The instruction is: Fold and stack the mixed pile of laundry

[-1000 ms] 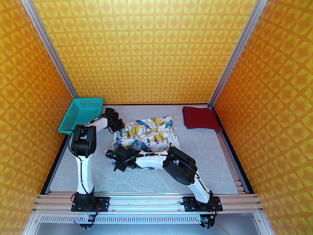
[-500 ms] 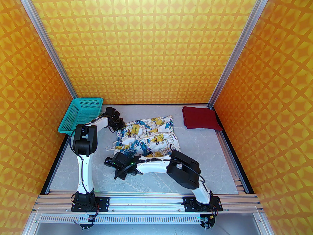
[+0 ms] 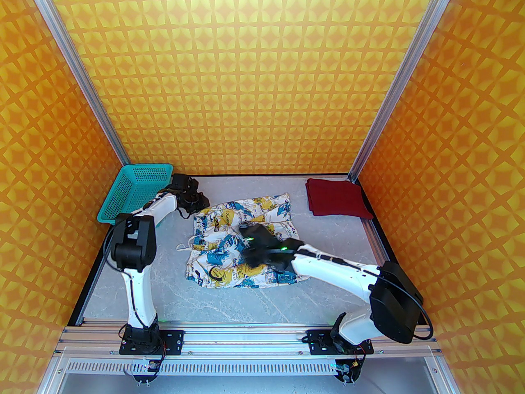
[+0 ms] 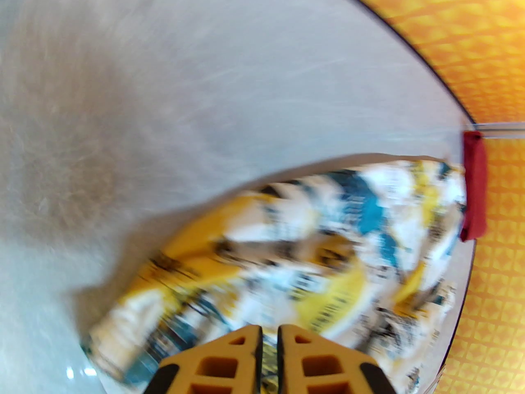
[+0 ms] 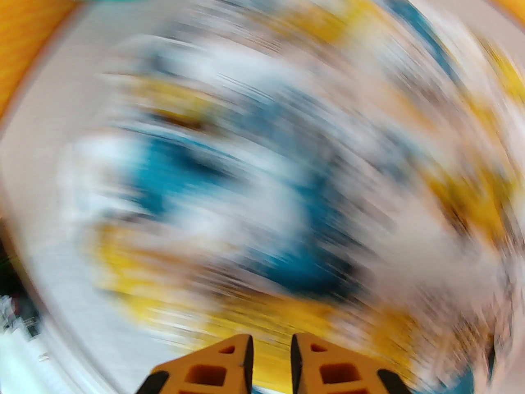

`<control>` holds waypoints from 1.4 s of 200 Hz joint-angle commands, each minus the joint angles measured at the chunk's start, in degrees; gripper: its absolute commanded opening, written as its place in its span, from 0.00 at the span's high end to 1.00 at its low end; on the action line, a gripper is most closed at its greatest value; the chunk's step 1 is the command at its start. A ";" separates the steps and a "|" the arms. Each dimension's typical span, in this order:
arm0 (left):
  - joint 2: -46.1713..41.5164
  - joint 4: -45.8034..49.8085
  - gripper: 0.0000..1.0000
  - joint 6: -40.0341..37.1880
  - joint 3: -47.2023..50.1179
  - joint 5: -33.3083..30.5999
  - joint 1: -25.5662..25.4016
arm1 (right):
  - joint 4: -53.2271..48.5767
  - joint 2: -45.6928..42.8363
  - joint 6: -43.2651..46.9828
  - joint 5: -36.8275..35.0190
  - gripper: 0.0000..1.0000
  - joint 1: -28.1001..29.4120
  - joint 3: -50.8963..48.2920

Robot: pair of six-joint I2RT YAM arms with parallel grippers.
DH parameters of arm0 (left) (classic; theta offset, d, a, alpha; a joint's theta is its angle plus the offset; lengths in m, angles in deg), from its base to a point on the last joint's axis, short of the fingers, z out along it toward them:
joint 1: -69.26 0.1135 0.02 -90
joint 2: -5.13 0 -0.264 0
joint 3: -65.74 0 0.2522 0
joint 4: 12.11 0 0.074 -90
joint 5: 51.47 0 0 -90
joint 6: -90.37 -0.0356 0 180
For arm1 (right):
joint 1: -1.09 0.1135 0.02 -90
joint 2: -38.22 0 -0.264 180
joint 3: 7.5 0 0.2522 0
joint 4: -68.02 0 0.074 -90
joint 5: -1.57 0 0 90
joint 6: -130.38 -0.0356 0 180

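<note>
From above, the right gripper [image 3: 248, 236] has swung away from the near left edge of the printed shorts [image 3: 221, 257]. Now it hangs, blurred, over the shorts' middle. The near part of the shorts lies spread out on the table [image 3: 246, 306], so I think that side was just let go. The left gripper [image 3: 196, 203] has moved back a little and sits at the shorts' far left corner, next to the basket [image 3: 135, 187]. The red shirt [image 3: 336, 199] lies folded in the far right corner, same as before. In the left wrist view, the fingers [image 4: 242, 351] have only a thin slit between them, with the shorts right there. I cannot tell if they pinch cloth. The right wrist view is all blurry, but the fingers [image 5: 233, 359] stand a bit apart with nothing between them. I think the printed shorts still need folding, then stacking on the red shirt.
</note>
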 commanded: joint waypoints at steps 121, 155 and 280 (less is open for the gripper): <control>9.96 -1.33 0.87 0.46 -2.32 -0.86 -0.93 | -16.34 -16.54 -21.07 2.05 0.67 3.00 -16.05; -0.48 -1.29 0.57 -0.78 2.25 -0.88 -1.18 | -22.45 -23.87 -19.77 3.74 0.52 -4.85 -12.82; -58.80 18.60 0.35 11.84 51.86 -17.18 -4.25 | -12.25 -28.26 -23.97 29.99 0.48 -39.85 -26.90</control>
